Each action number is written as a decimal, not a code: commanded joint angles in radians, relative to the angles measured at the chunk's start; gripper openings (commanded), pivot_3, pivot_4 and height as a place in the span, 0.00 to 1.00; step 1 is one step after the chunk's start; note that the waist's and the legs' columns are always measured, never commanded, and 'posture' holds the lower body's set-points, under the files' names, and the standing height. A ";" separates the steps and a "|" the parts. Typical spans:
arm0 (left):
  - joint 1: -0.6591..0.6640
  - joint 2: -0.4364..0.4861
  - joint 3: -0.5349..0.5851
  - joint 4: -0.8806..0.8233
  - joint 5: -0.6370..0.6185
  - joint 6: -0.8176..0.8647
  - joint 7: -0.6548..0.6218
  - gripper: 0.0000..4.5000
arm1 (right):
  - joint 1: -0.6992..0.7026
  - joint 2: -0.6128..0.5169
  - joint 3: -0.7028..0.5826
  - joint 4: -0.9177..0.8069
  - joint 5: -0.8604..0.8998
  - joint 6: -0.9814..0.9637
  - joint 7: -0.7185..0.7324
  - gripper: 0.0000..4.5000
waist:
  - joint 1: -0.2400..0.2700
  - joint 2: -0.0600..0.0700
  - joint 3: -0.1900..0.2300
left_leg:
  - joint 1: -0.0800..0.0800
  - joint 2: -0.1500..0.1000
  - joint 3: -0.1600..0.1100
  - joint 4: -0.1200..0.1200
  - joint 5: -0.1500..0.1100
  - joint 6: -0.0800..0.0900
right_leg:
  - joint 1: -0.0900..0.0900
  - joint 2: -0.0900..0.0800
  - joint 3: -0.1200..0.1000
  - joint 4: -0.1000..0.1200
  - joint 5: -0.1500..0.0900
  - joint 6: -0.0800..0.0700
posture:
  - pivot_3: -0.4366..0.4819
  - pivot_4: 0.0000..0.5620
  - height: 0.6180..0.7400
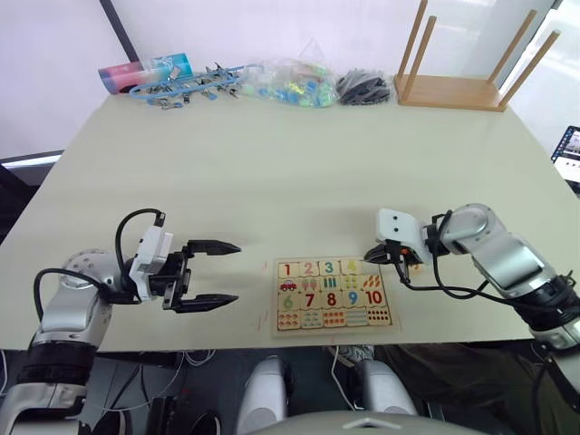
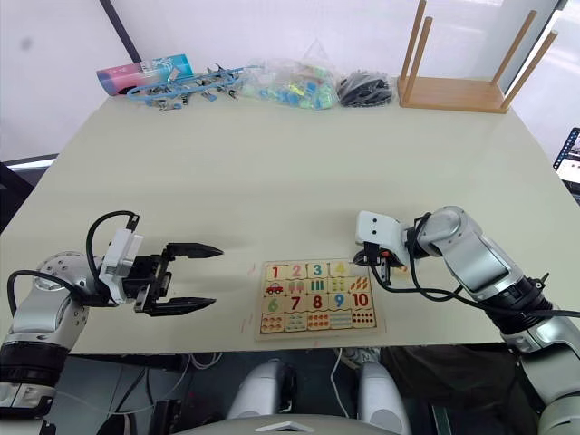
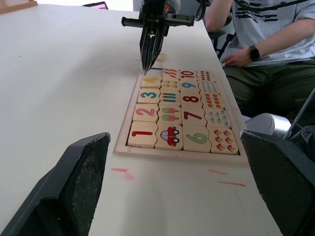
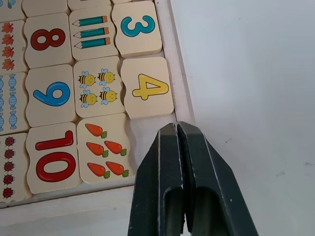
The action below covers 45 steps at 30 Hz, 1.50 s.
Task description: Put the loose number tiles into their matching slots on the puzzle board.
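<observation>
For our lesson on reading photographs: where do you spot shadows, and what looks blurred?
Left eye view: the left pincer casts a soft shadow on the table. Left wrist view: its near fingers look blurred, the puzzle board sharp.

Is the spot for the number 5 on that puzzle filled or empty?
Empty. In the right wrist view the slot past the 4 tile shows bare wood, beside the carrots tile. The right end effector, fingers shut, points at it.
</observation>
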 commanded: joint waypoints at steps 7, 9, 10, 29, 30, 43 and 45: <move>-0.014 0.020 0.019 -0.002 -0.011 -0.015 -0.032 1.00 | 0.018 0.001 -0.012 -0.014 -0.002 -0.026 0.013 0.01 | 0.000 0.000 0.000 | 0.000 0.000 0.000 0.000 0.000 0.000 | 0.000 0.000 0.000 0.000 0.000 0.000 | 0.48 0.27 0.99; -0.015 0.021 0.018 0.000 -0.011 -0.015 -0.032 1.00 | 0.020 0.004 -0.009 -0.016 -0.005 -0.027 0.013 0.01 | 0.000 0.000 0.000 | 0.000 0.000 0.000 0.000 0.000 0.000 | 0.000 0.000 0.000 0.000 0.000 0.000 | 0.48 0.27 0.99; -0.015 0.022 0.018 0.000 -0.011 -0.015 -0.032 1.00 | 0.021 0.005 -0.007 -0.017 -0.006 -0.026 0.012 0.01 | 0.000 0.000 0.000 | 0.000 0.000 0.000 0.000 0.000 0.000 | 0.000 0.000 0.000 0.000 0.000 0.000 | 0.48 0.27 0.99; -0.007 0.033 0.020 -0.003 -0.018 -0.017 -0.032 1.00 | 0.033 0.028 0.001 -0.030 -0.020 -0.023 0.011 0.01 | 0.000 0.000 0.000 | 0.000 0.000 0.000 0.000 0.000 0.000 | 0.000 0.000 0.000 0.000 0.000 0.000 | 0.48 0.27 0.99; -0.007 0.033 0.020 -0.004 -0.018 -0.017 -0.032 1.00 | 0.032 0.030 0.001 -0.029 -0.020 -0.023 0.012 0.01 | 0.000 0.000 0.000 | 0.000 0.000 0.000 0.000 0.000 0.000 | 0.000 0.000 0.000 0.000 0.000 0.000 | 0.48 0.27 0.99; -0.005 0.032 0.021 -0.002 -0.016 -0.018 -0.032 1.00 | 0.031 0.033 -0.003 -0.022 -0.024 -0.025 0.013 0.01 | 0.000 0.000 0.000 | 0.000 0.000 0.000 0.000 0.000 0.000 | 0.000 0.000 0.000 0.000 0.000 0.000 | 0.48 0.27 0.99; -0.004 0.032 0.022 -0.002 -0.016 -0.019 -0.032 1.00 | 0.033 0.027 -0.009 -0.023 -0.023 -0.025 0.013 0.01 | 0.000 0.000 0.000 | 0.000 0.000 0.000 0.000 0.000 0.000 | 0.000 0.000 0.000 0.000 0.000 0.000 | 0.48 0.27 0.99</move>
